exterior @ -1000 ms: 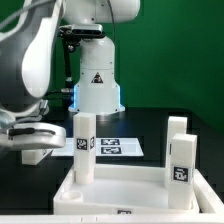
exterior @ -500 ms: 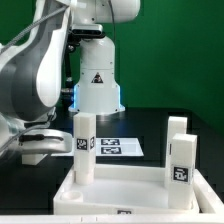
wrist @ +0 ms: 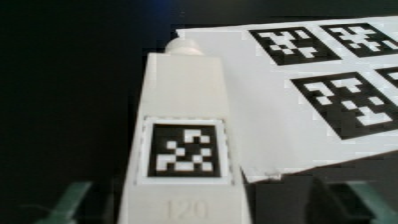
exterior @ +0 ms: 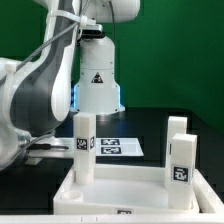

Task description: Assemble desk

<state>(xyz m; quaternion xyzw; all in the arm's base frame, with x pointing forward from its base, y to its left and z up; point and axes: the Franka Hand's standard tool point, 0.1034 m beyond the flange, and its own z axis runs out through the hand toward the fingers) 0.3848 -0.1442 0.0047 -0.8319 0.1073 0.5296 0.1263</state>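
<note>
The gripper (wrist: 134, 203) straddles a loose leg (wrist: 183, 130) lying flat on the table beside the marker board (wrist: 329, 75) — fingers spread either side, not yet pinching it. The tabletop (exterior: 120, 190) sits upside down, three legs standing in its corners — likely so this last one drops in from above

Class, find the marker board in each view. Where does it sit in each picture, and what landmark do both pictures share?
Exterior view: the marker board lies flat on the table behind the desk top, just to the exterior view's right of the upright leg.
Wrist view: the marker board lies alongside the lying leg, partly under it.
Shared landmark: the black table.
</note>
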